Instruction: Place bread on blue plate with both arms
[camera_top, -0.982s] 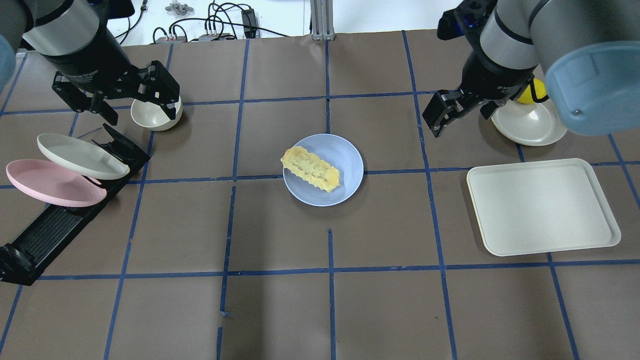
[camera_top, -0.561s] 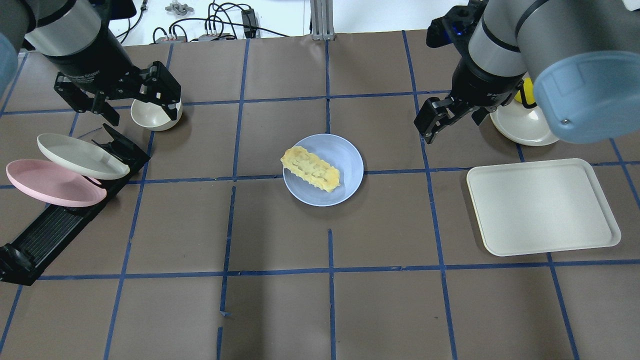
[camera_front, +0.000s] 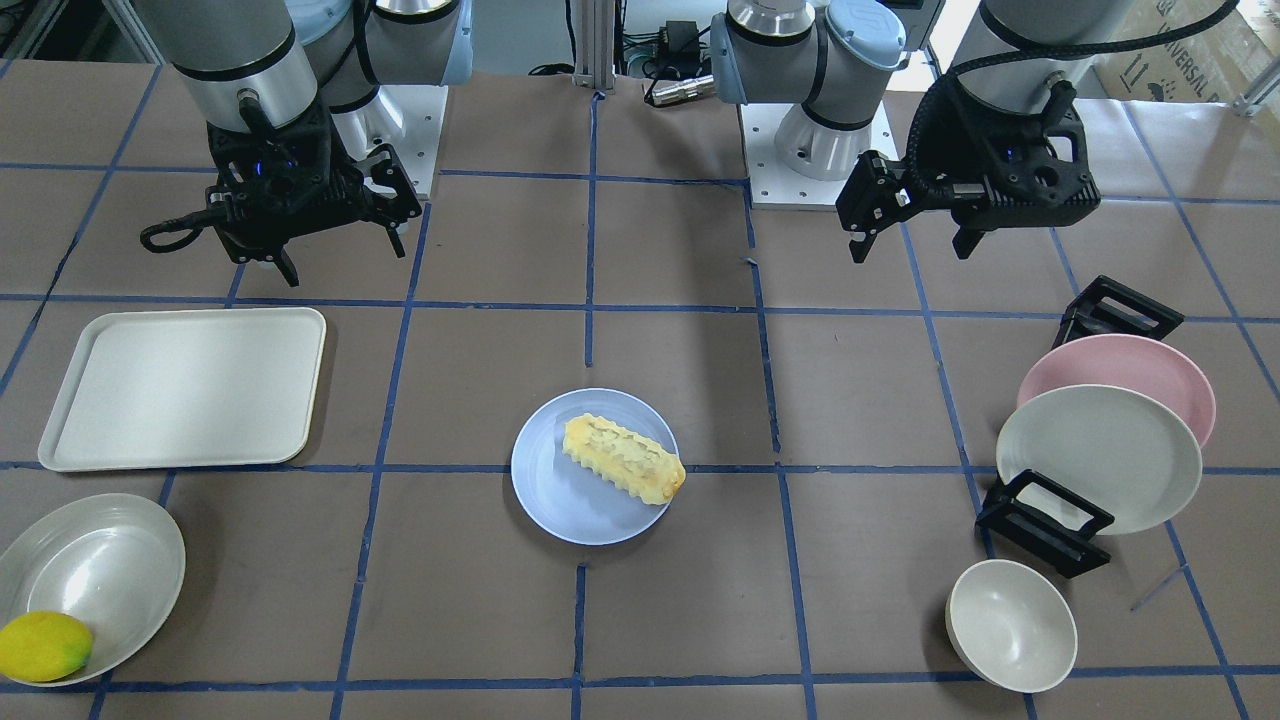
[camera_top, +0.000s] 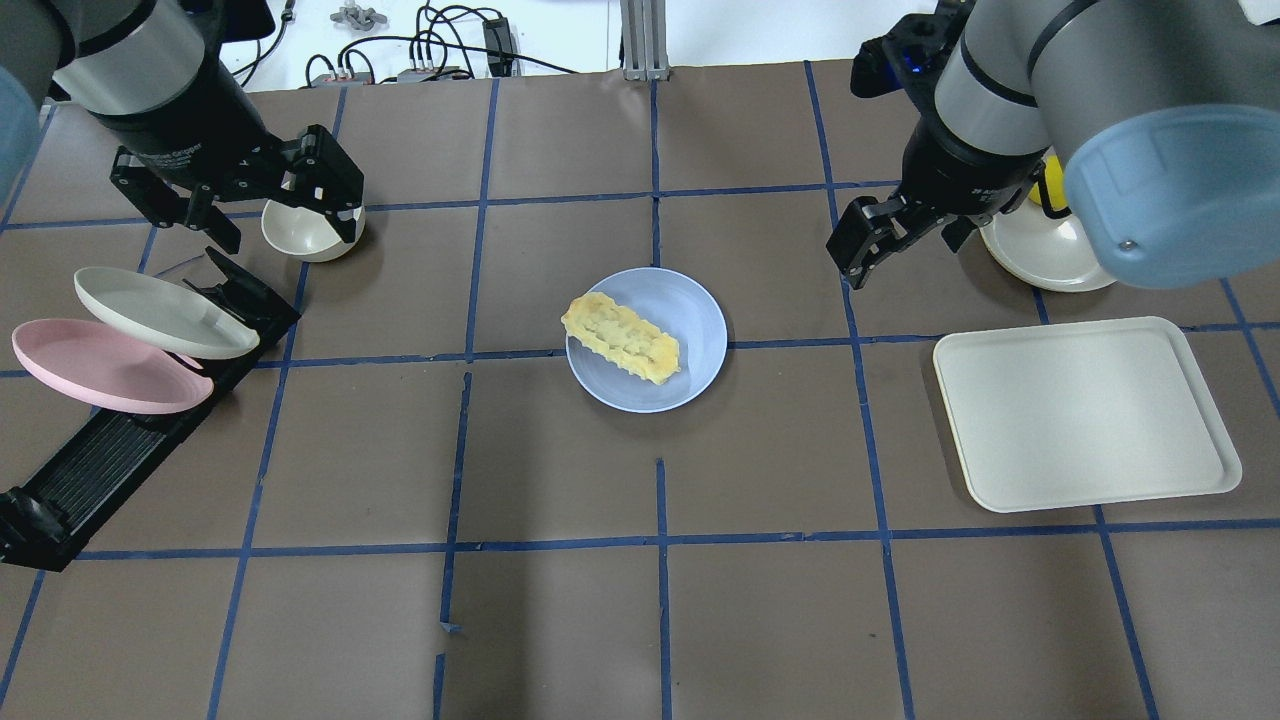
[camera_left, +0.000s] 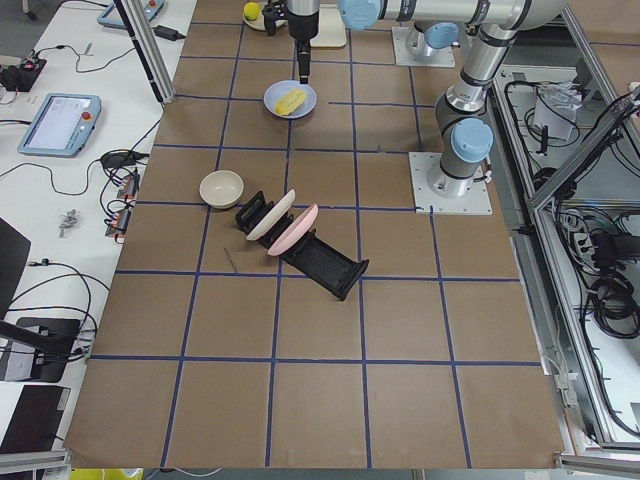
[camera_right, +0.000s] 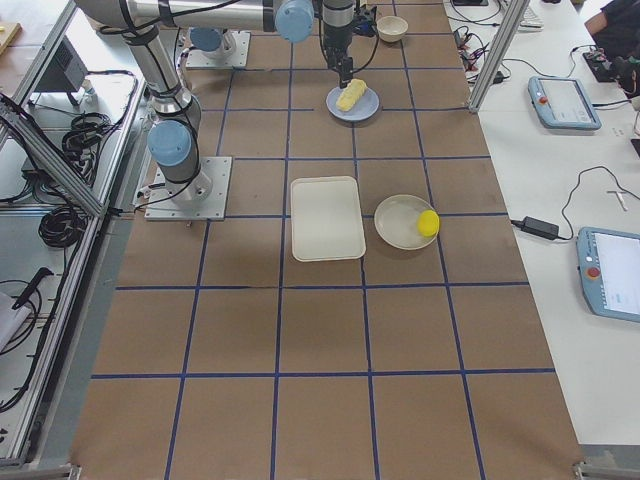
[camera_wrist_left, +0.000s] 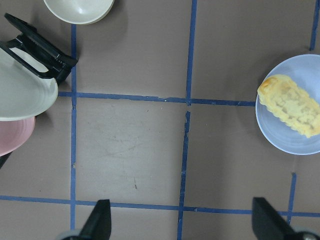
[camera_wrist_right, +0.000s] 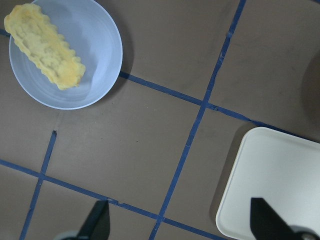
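One surface is carrying everything. Above it, the left tool and right tool are hovering wide open and empty, well apart from the blue plate, probably because the bread is already lying diagonally on it.

2 arms: grey-silver, light-blue joint caps, looped black cable.

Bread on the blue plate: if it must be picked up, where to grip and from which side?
Probably from straight above, at mid-length of the bread, with the fingers closing across its narrow width onto the two ridged long sides. It lies flat and diagonal on the blue plate, so turn the wrist to match. The plate's rim would hinder a low side approach.
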